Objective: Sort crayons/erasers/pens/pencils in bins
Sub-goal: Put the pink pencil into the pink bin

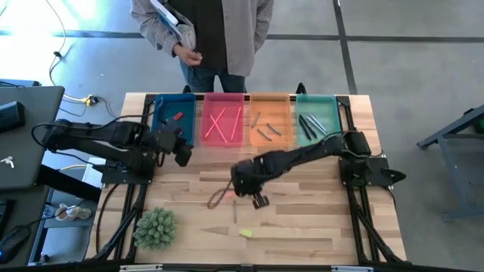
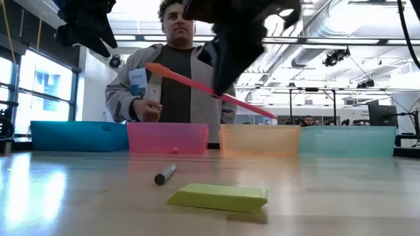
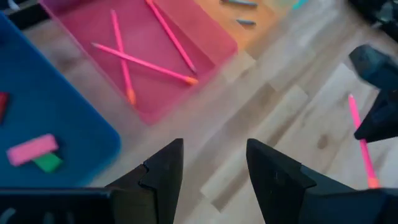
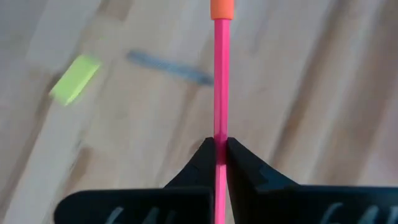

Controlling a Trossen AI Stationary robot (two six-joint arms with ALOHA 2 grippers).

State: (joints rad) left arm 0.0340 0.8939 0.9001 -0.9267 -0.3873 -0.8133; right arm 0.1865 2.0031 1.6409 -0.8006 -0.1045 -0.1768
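Table (image 1: 302, 227) wooden, pale; person (image 2: 172, 72) standing behind bins (image 2: 259, 139).

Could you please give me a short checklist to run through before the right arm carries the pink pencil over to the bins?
1. Grip: the right gripper is shut on the long thin pink pencil with the orange end, fingers pinching the shaft: ok.
2. Lift: in the low view the pencil hangs well above the wooden table, tilted: ok.
3. Target: the pink translucent plastic bin already holds three like pencils with bare floor left: ok.
4. Path: the left gripper, open and empty, sits just in front of the blue and pink bins: cannot tell if it clears.
5. Leftovers: the flat yellow-green eraser and short grey crayon remain on the table: not ok.
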